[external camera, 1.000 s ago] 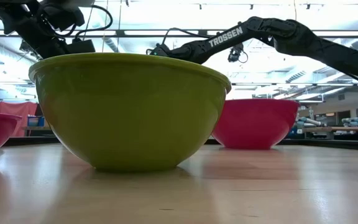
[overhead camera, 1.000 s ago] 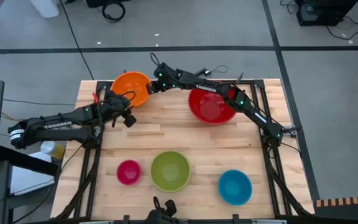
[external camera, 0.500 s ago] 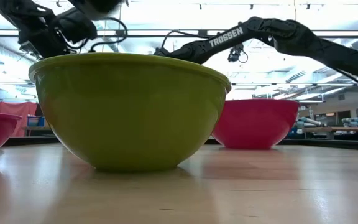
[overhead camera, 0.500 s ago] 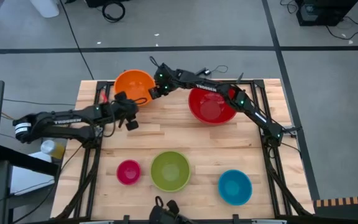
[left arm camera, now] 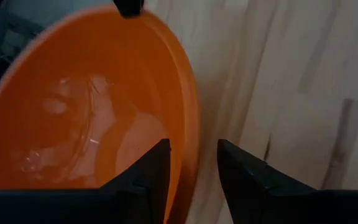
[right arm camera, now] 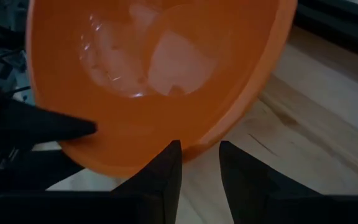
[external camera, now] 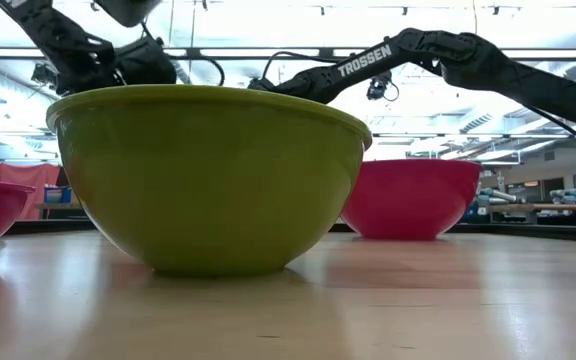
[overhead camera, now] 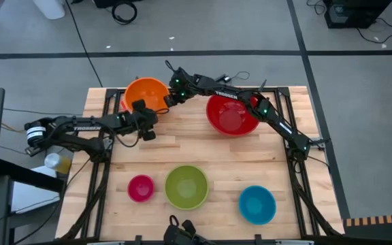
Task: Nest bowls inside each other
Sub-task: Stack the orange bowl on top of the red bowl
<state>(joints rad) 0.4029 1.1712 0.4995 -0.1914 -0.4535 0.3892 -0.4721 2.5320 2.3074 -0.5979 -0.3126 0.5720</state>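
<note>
An orange bowl [overhead camera: 143, 93] sits at the table's far left. My right gripper [right arm camera: 197, 158] reaches over from the right and is part open around its right rim. My left gripper [left arm camera: 192, 163] is open at the bowl's near rim [left arm camera: 190, 134], one finger over the inside and one outside, and I see no touch. A red bowl [overhead camera: 231, 116] stands at the far right. A small pink bowl [overhead camera: 140, 188], a green bowl [overhead camera: 186, 186] and a blue bowl [overhead camera: 257, 204] stand along the near edge. In the low view the green bowl [external camera: 208, 175] hides the orange one. My right gripper is part open around the orange bowl's rim [right arm camera: 194, 148] on its right side, one finger [right arm camera: 171, 155] over the inside and the other on the outside. The fingers slant down from the table's right. Whether the bowl's base is on the table I cannot tell.
The right arm [overhead camera: 216, 92] spans above the far edge of the red bowl. Bare wood [overhead camera: 196, 146] lies between the far bowls and the three near ones. The table's far edge runs close behind the orange bowl.
My left gripper has moved toward the table's right and far edge, sunk and rolled about its own line, coming up to the orange bowl's near rim with its fingers open. The right gripper has stayed at the bowl's rim.
</note>
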